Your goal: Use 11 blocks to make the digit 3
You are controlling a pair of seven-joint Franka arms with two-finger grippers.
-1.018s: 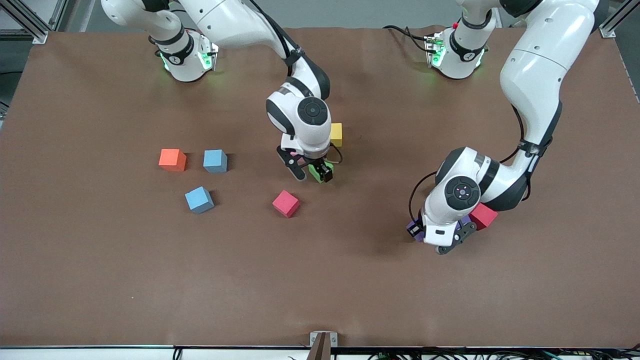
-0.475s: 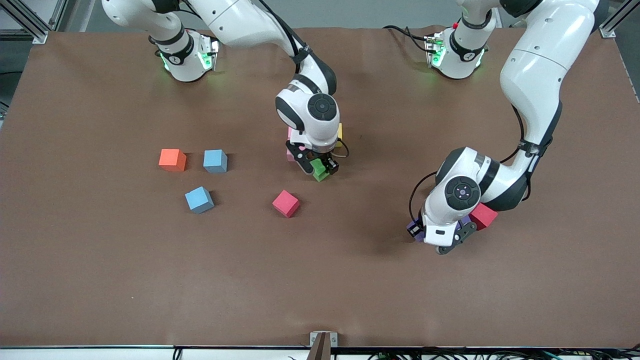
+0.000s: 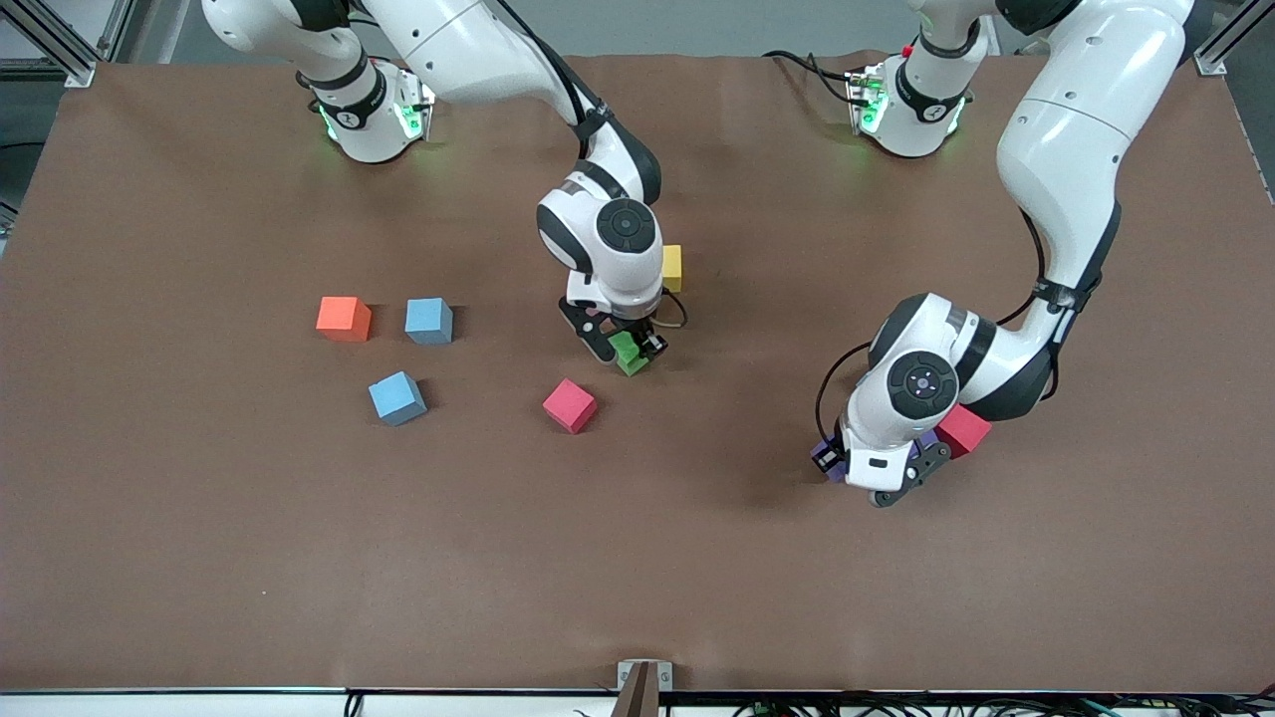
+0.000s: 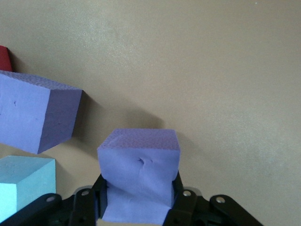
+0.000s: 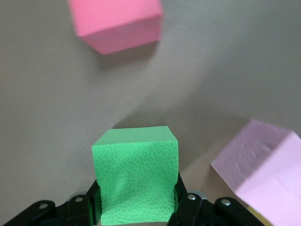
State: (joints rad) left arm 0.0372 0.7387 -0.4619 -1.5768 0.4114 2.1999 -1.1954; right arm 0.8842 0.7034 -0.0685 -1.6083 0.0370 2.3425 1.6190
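My right gripper (image 3: 628, 351) (image 5: 136, 193) is shut on the green block (image 3: 630, 355) (image 5: 136, 174), near the table's middle. Its wrist view shows a red block (image 5: 117, 23) and a pale pink block (image 5: 263, 174) on the table close by. A yellow block (image 3: 672, 267) peeks out beside that arm's hand. My left gripper (image 3: 830, 460) (image 4: 138, 188) is shut on a purple block (image 3: 826, 458) (image 4: 139, 165). Beside it lie a second purple block (image 4: 37, 113), a light blue block (image 4: 23, 186) and a red block (image 3: 964, 430). No digit 3 shape shows.
Toward the right arm's end of the table lie an orange cube (image 3: 344, 319) and two light blue blocks (image 3: 429, 321) (image 3: 397, 397). A red block (image 3: 570, 405) lies nearer the front camera than the green one. The brown table (image 3: 637, 558) is bare along the front.
My right gripper has closed from open onto the green block, and its hand swung a little toward the arm bases and back. The left arm has not moved.
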